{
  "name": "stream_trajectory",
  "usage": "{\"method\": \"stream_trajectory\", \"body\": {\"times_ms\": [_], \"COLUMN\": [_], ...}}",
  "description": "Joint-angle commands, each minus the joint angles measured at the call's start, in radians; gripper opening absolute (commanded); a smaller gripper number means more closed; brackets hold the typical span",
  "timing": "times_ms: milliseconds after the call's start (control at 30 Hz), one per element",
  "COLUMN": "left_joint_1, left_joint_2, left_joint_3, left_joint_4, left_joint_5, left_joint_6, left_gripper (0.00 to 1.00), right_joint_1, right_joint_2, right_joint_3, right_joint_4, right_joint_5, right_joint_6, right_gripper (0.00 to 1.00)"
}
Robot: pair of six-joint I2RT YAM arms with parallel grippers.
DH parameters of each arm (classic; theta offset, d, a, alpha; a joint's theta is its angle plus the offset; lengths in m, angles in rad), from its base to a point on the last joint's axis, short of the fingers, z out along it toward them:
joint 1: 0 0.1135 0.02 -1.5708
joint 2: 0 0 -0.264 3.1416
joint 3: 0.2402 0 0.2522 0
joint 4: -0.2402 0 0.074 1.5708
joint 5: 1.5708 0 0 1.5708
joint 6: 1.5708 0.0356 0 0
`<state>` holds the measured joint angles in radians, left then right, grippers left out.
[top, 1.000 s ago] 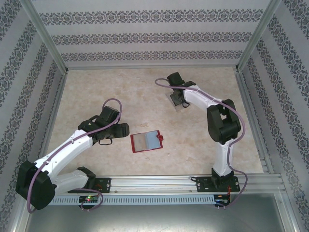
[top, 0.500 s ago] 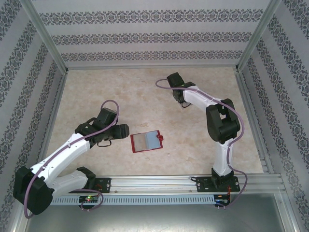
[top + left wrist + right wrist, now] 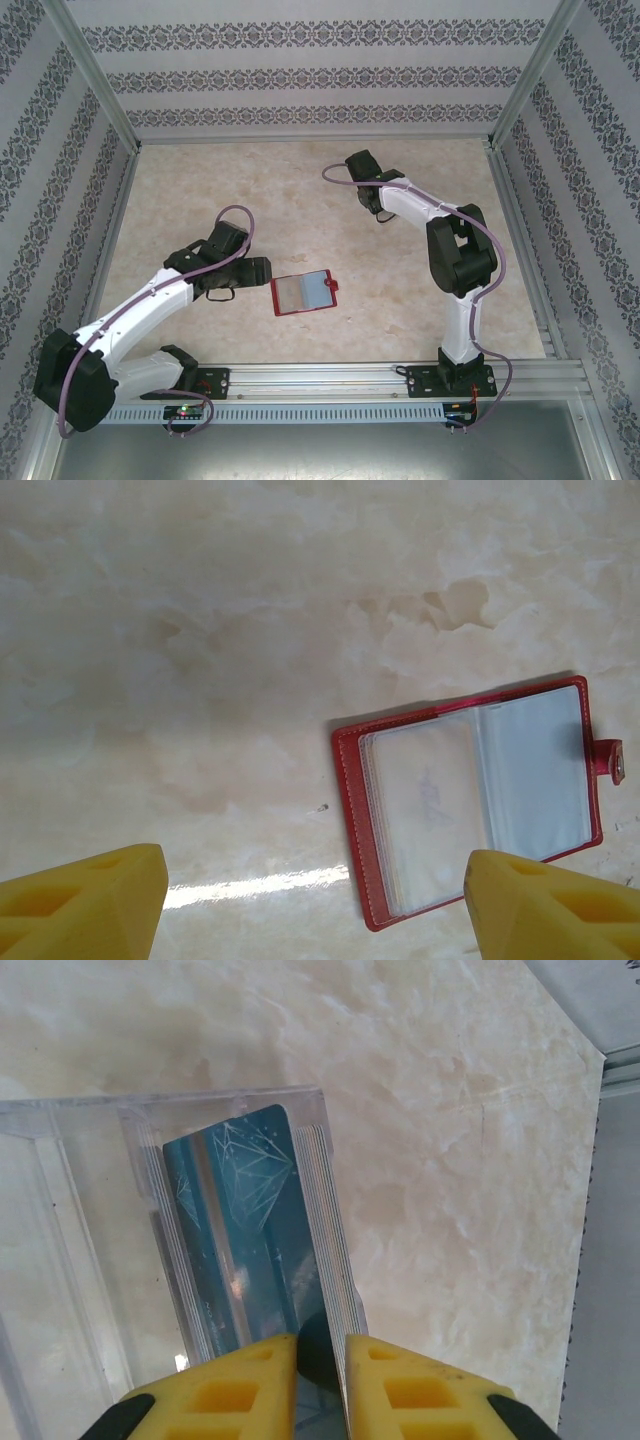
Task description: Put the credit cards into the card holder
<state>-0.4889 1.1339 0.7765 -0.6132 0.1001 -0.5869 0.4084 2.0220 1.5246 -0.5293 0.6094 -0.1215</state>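
Now the red card holder lies open and flat on the table, at 3 o'clock from the left gripper, just beside it. That gripper's yellow fingers stand wide apart. At 1 o'clock from the holder, the right gripper has its fingers almost together at the end of a blue credit card in a clear tray. I cannot tell if they pinch it.
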Motion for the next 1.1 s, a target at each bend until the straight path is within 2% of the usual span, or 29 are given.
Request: {"method": "stream_trajectory", "body": {"times_ms": [0, 67, 133, 300, 400, 633, 800, 967, 1067], "left_joint_1": [0.009, 0.010, 0.010, 0.009, 0.009, 0.009, 0.010, 0.009, 0.010], "left_joint_2": [0.011, 0.008, -0.002, 0.004, -0.011, 0.015, 0.052, 0.111, 0.136], "left_joint_3": [0.029, 0.028, 0.013, 0.028, 0.004, -0.013, -0.024, -0.049, -0.047], "left_joint_4": [0.018, 0.006, 0.019, -0.004, 0.027, 0.078, 0.111, 0.171, 0.147], "left_joint_5": [0.020, 0.003, -0.002, 0.004, 0.020, 0.131, 0.204, 0.338, 0.339], "left_joint_6": [0.015, 0.015, 0.006, 0.016, 0.000, -0.018, -0.019, -0.025, -0.009], "left_gripper": [0.79, 0.79, 0.79, 0.79, 0.79, 0.76, 0.75, 0.70, 0.67], "right_joint_1": [0.004, 0.007, 0.013, 0.032, 0.047, 0.052, 0.043, 0.039, 0.033], "right_joint_2": [-0.025, -0.022, -0.020, -0.046, -0.065, -0.185, -0.388, -0.594, -0.683], "right_joint_3": [0.004, 0.013, 0.019, 0.006, 0.006, -0.049, -0.209, -0.448, -0.567], "right_joint_4": [-0.011, -0.016, -0.027, -0.022, -0.042, -0.083, -0.046, 0.064, 0.117], "right_joint_5": [0.042, 0.039, 0.049, 0.044, 0.046, -0.102, -0.380, -0.815, -1.071], "right_joint_6": [-0.010, -0.012, -0.015, -0.007, 0.000, 0.102, 0.236, 0.328, 0.379], "right_gripper": [0.19, 0.17, 0.10, 0.07, 0.00, 0.00, 0.00, 0.00, 0.00]}}
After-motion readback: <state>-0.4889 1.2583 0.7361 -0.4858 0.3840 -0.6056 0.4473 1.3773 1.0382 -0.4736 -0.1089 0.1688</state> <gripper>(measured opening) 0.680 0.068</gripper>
